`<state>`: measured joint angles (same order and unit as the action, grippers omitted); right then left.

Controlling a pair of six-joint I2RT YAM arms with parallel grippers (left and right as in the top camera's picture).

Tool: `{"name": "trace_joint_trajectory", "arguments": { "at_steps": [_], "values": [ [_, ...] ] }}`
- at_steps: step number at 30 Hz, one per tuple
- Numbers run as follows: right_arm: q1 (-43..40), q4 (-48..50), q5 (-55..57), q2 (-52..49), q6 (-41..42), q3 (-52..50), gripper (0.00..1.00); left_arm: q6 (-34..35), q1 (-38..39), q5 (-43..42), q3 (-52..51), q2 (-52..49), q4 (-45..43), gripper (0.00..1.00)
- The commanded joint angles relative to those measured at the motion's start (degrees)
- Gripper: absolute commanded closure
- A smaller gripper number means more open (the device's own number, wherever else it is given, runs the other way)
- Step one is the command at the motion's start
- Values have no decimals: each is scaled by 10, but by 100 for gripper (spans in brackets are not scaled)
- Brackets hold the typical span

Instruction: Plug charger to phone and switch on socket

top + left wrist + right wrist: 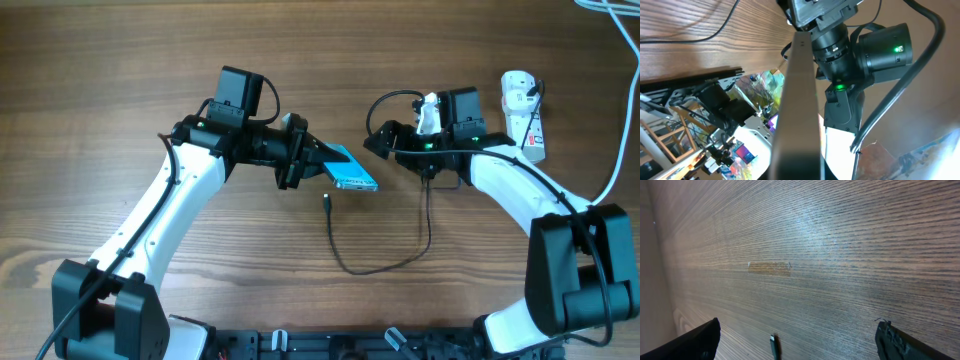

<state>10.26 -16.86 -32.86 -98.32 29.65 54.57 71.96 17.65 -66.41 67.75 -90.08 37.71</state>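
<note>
Overhead camera first: the left end effector (316, 163) is clamped on one end of the phone (353, 171), and the cyan screen faces up at a slant, sticking out toward the middle of the bench (120, 60). The phone's far end hangs well above the wood. Just below the phone lies the connector tip (327, 201) of the charger (430, 220), apart from the phone, with nothing gripping it. From there the thin black cable drops toward the front edge, loops right along the wood and climbs up under the right arm. The right end effector (376, 140) sits just right of the phone, pointing at it and holding nothing. On the right wrist camera, its two dark fingertips (696, 342) sit at the bottom corners, spread wide, with bare wood grain between them. A small dark sliver pokes up at the lower edge, too small to name. On the left wrist camera the phone (799, 110) shows edge-on, a grey slab running top to bottom through the middle, with the right arm's black body and green light behind it. On the far right of the bench, the socket (522, 113) lies near the edge, well apart from both end effectors.
</note>
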Motion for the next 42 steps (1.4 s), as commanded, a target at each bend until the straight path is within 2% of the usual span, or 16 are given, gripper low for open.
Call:
{"name": "trace_joint_trajectory", "arguments": {
  "at_steps": [1, 25, 30, 31, 33, 35, 36, 39, 40, 42],
  "values": [
    [3, 2, 10, -5, -10, 1, 0, 5, 2, -10, 4, 15, -7, 93],
    [3, 2, 10, -5, -10, 1, 0, 5, 2, 5, 4, 15, -11, 94],
    [3, 2, 10, -5, -10, 1, 0, 1, 3, -21, 4, 15, -11, 96],
    [3, 2, 10, -5, -10, 1, 0, -45, 3, -13, 4, 15, -11, 96],
    [3, 2, 10, -5, -10, 1, 0, -187, 3, 8, 4, 15, -3, 96],
    [3, 2, 10, -5, -10, 1, 0, -253, 5, 21, 4, 15, 16, 96],
    [3, 2, 10, -5, -10, 1, 0, -309, 5, 55, 4, 15, 42, 96],
    [3, 2, 10, -5, -10, 1, 0, -359, 5, 232, 4, 15, 95, 96],
    [3, 2, 10, -5, -10, 1, 0, -373, 5, 260, 4, 15, 101, 96],
    [3, 2, 10, -5, -10, 1, 0, -443, 5, 264, 4, 15, 92, 96]
  ]
}}
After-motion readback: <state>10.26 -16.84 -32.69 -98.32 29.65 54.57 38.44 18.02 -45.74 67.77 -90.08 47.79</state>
